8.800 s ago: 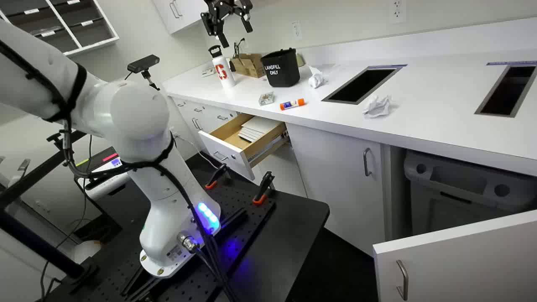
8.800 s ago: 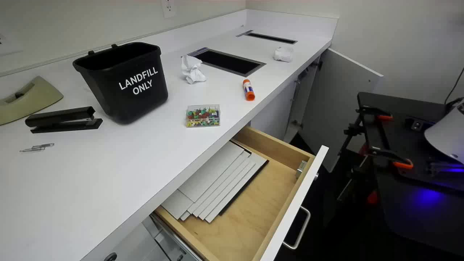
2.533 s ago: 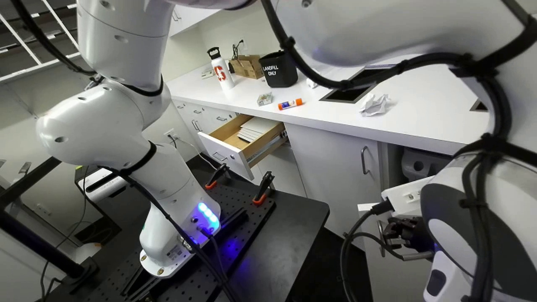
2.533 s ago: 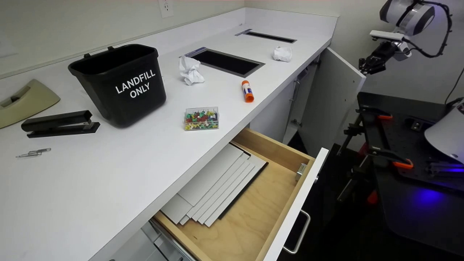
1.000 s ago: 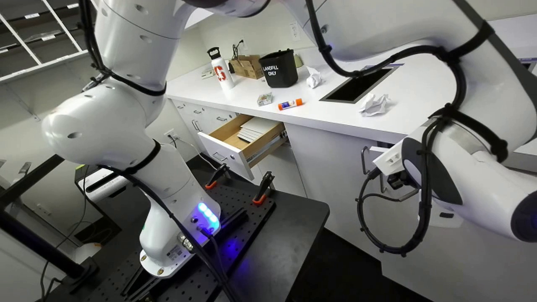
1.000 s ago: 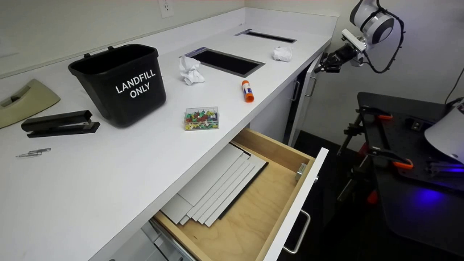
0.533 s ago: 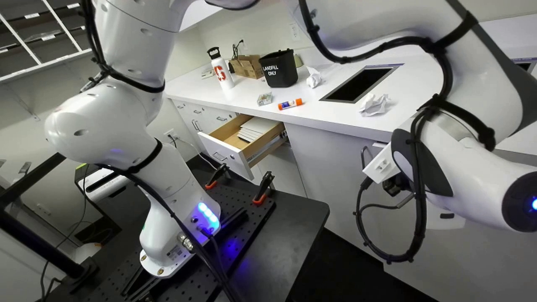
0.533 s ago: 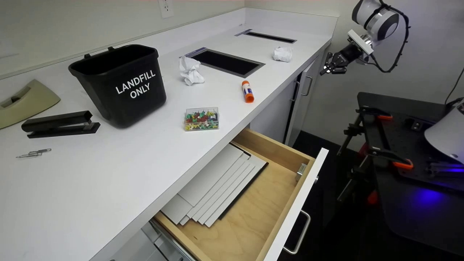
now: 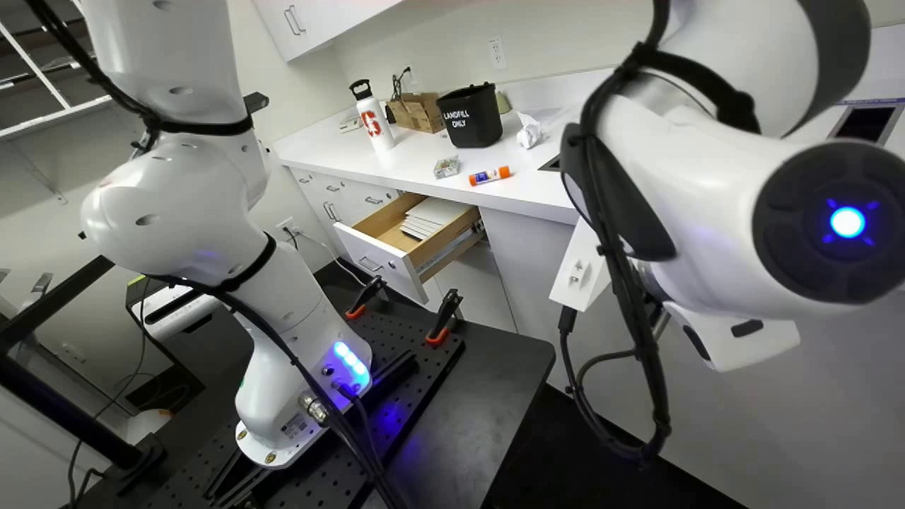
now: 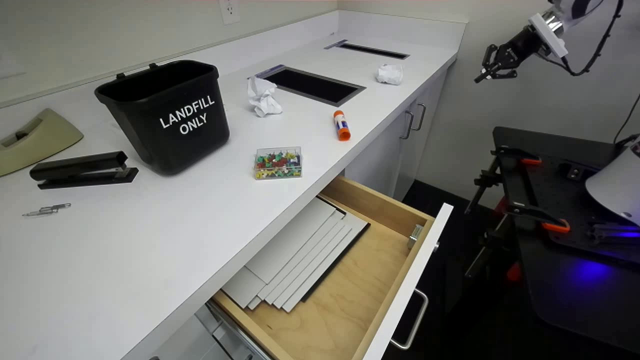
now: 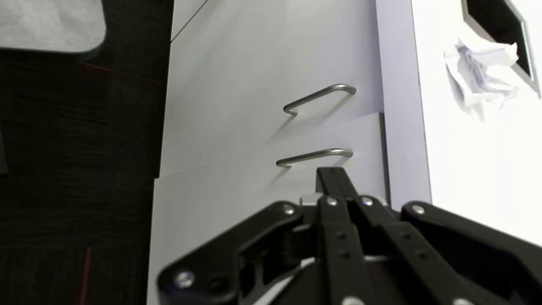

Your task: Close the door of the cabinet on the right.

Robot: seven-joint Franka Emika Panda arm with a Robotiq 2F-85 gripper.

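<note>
The door (image 10: 416,150), a plain white panel with a bar handle (image 11: 305,157), lies about in line with its white neighbour in an exterior view. In the wrist view a thin dark strip runs along its upper edge; whether it sits fully against the cabinet (image 10: 433,104) I cannot tell. The cabinet's grey interior is hidden behind it. My gripper (image 10: 480,77) hangs in the air in front of the door, apart from it. In the wrist view the gripper's black fingers (image 11: 326,186) are pressed together, with nothing between them.
A neighbouring door (image 11: 254,84) has its own bar handle. A wood-lined drawer (image 10: 345,300) is pulled out. The black table (image 9: 495,382) carries orange-tipped clamps (image 9: 444,318). On the white countertop (image 10: 165,240) stand a LANDFILL ONLY bin (image 10: 170,120) and crumpled paper (image 10: 390,74).
The door has swung inward from standing wide ajar, and the dark gap beside its neighbour has gone. In the last half second my gripper has drawn back from the door, still shut.
</note>
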